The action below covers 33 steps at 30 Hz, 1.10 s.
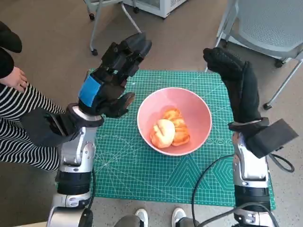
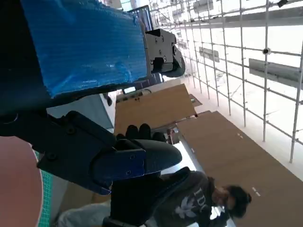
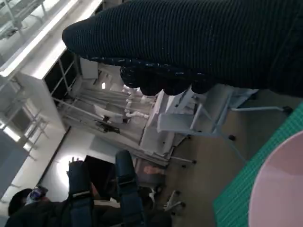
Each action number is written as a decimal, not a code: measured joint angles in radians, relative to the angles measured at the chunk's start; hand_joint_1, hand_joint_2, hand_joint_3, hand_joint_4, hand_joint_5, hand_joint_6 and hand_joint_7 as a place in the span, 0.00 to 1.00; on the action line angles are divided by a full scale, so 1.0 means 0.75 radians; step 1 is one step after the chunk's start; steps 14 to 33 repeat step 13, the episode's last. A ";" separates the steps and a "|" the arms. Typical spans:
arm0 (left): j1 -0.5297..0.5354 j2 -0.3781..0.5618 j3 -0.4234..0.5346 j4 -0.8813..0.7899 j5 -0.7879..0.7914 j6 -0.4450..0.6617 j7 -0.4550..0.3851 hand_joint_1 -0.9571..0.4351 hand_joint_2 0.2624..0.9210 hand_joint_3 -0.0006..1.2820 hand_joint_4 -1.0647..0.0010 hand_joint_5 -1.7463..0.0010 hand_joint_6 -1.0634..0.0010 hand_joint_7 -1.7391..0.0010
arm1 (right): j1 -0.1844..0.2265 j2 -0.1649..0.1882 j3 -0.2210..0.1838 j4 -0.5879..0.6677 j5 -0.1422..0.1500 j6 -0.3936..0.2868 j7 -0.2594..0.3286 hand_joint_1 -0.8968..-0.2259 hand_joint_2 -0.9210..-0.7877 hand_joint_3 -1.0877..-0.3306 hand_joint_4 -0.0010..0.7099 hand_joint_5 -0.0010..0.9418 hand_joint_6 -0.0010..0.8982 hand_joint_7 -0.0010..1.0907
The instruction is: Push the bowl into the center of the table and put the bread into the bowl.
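A pink bowl (image 1: 199, 111) stands near the middle of the green cutting mat (image 1: 142, 175), and the golden bread (image 1: 169, 128) lies inside it. My left hand (image 1: 112, 78) hovers raised to the left of the bowl, fingers spread, holding nothing. My right hand (image 1: 234, 75) is raised to the right of the bowl, fingers stretched out and empty. In the left wrist view the left hand (image 2: 85, 94) fills the picture, with a sliver of the bowl (image 2: 16, 189) at one edge. The right wrist view shows the glove (image 3: 189, 42) and a bit of the bowl's rim (image 3: 279, 189).
A person in striped trousers (image 1: 21, 123) sits close at the left of the table. A grey chair (image 1: 270, 23) stands beyond the right far corner, and a wheeled stand leg (image 1: 94, 28) stands behind the mat. Someone's shoes (image 1: 158, 217) show at the near edge.
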 measured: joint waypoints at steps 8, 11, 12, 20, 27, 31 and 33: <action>0.005 0.003 0.022 0.006 -0.004 -0.022 -0.013 0.19 0.96 0.27 1.00 0.94 1.00 0.75 | -0.004 0.021 0.004 0.027 0.001 -0.033 0.004 0.28 0.00 0.45 0.22 0.01 0.02 0.52; 0.005 0.003 0.027 0.011 -0.005 -0.027 -0.016 0.19 0.98 0.24 1.00 0.94 1.00 0.75 | -0.005 0.022 0.004 0.028 0.001 -0.036 0.004 0.28 0.00 0.45 0.22 0.01 0.02 0.52; 0.005 0.003 0.029 0.014 -0.006 -0.030 -0.018 0.19 0.99 0.23 1.00 0.94 1.00 0.75 | -0.005 0.022 0.005 0.028 0.001 -0.036 0.004 0.28 0.00 0.44 0.22 0.01 0.02 0.53; 0.005 0.003 0.030 0.019 -0.007 -0.035 -0.022 0.19 0.99 0.23 1.00 0.94 1.00 0.75 | -0.005 0.023 0.005 0.028 0.002 -0.036 0.004 0.28 0.00 0.44 0.22 0.01 0.02 0.53; 0.005 0.003 0.030 0.019 -0.007 -0.035 -0.022 0.19 0.99 0.23 1.00 0.94 1.00 0.75 | -0.005 0.023 0.005 0.028 0.002 -0.036 0.004 0.28 0.00 0.44 0.22 0.01 0.02 0.53; 0.005 0.003 0.030 0.019 -0.007 -0.035 -0.022 0.19 0.99 0.23 1.00 0.94 1.00 0.75 | -0.005 0.023 0.005 0.028 0.002 -0.036 0.004 0.28 0.00 0.44 0.22 0.01 0.02 0.53; 0.005 0.003 0.030 0.019 -0.007 -0.035 -0.022 0.19 0.99 0.23 1.00 0.94 1.00 0.75 | -0.005 0.023 0.005 0.028 0.002 -0.036 0.004 0.28 0.00 0.44 0.22 0.01 0.02 0.53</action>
